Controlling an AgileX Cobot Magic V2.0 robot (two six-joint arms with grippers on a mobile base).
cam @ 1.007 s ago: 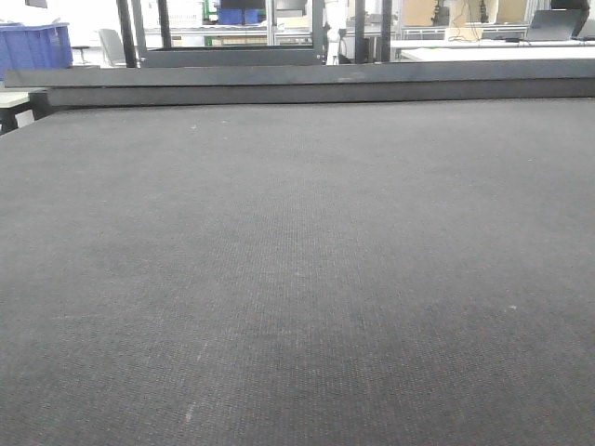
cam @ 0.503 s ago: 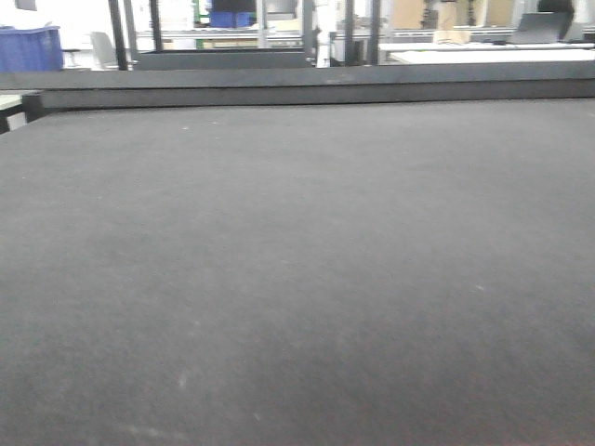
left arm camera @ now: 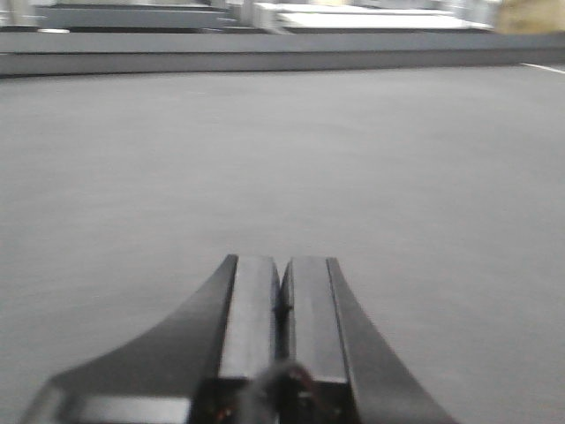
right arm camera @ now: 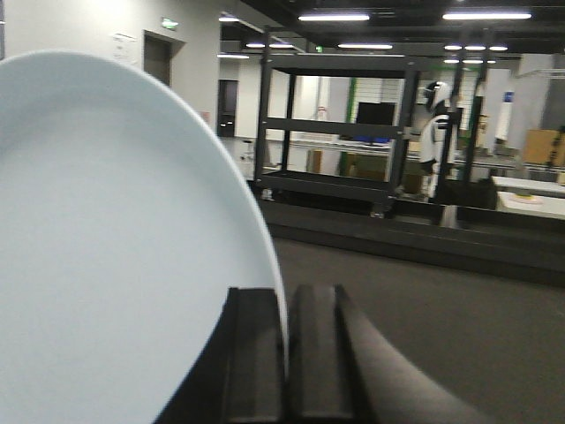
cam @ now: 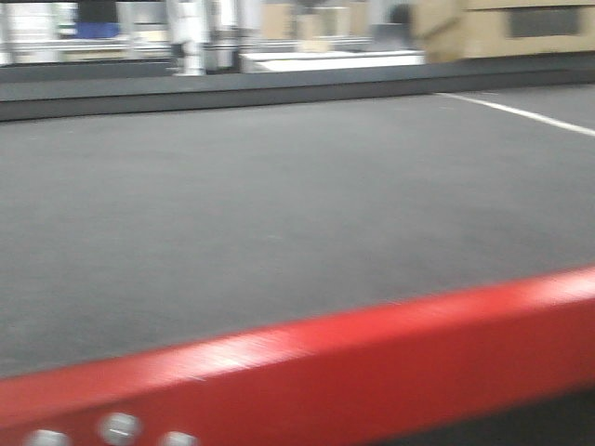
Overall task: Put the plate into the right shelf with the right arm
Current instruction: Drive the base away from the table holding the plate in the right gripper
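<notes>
Turned off grey tabletop; caught red table edge in front view. Kept plate pinched by rim in right gripper; held left gripper closed, empty. Probably headed for right shelf, unseen.

The right gripper was clamped on the rim of the plate, with its two dark fingers pressed against either side of the edge. The pale bluish-white plate stood on edge and filled the left half of the view, its face plain and glossy. Well beyond it, past a dark grey surface, stood a dark rack with three shelves, under lit ceiling strips.
</notes>
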